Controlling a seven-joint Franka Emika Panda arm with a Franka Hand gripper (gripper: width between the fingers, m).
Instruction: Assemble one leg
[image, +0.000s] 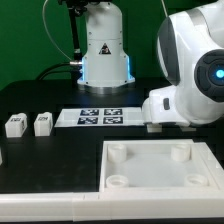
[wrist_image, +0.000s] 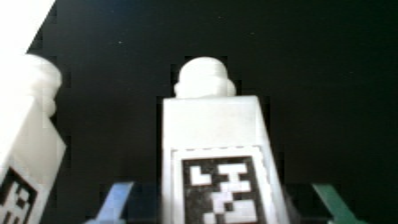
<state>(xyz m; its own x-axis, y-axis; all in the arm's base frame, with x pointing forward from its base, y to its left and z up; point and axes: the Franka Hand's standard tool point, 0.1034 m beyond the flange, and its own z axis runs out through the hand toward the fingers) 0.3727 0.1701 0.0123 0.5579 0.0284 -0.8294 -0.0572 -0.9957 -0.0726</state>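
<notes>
In the wrist view a leg (wrist_image: 217, 130) lies lengthwise between my fingers, a white block with a rounded peg at its far end and a black-and-white tag on its upper face. My gripper (wrist_image: 224, 205) is closed on the leg's sides. A second leg (wrist_image: 25, 130) lies alongside it at the picture's edge. In the exterior view two more legs (image: 14, 125) (image: 42, 123) stand at the left of the black table. There the arm's white wrist (image: 180, 100) hides the fingers and the leg between them.
The marker board (image: 100, 117) lies in the middle of the table. The large white square tray-like part (image: 160, 168) with round corner sockets lies at the front. The robot's base (image: 104, 50) stands at the back.
</notes>
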